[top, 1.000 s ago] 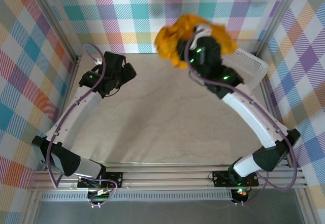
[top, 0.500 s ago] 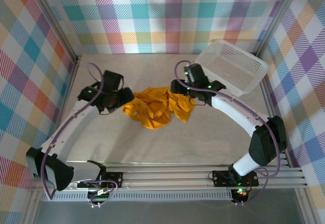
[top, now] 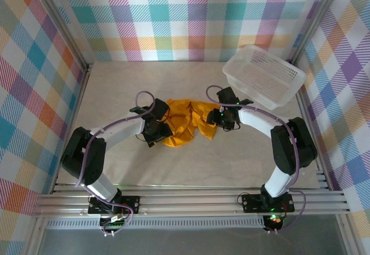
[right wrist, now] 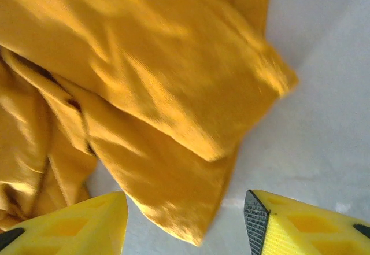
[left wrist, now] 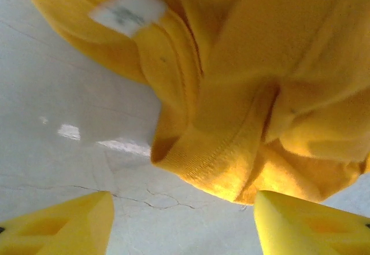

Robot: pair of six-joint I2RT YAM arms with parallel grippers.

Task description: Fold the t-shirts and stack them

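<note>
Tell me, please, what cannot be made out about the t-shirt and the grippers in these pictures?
1. Print on the white tag: left wrist view, blurred.
2. Sleeves of the t-shirt: top view, lost in its own crumpled folds.
3. The t-shirt's full outline: both wrist views, cut off by the picture edges.
4. Fingertips of the left gripper and the right gripper: top view, covered by the wrists above them.

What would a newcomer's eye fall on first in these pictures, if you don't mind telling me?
The crumpled orange-yellow t-shirt in the middle of the pale table stands out first. The left tool and the right tool flank it, one on each side, both open. A white mesh basket sits at the far right corner, before bright plaid walls.
</note>
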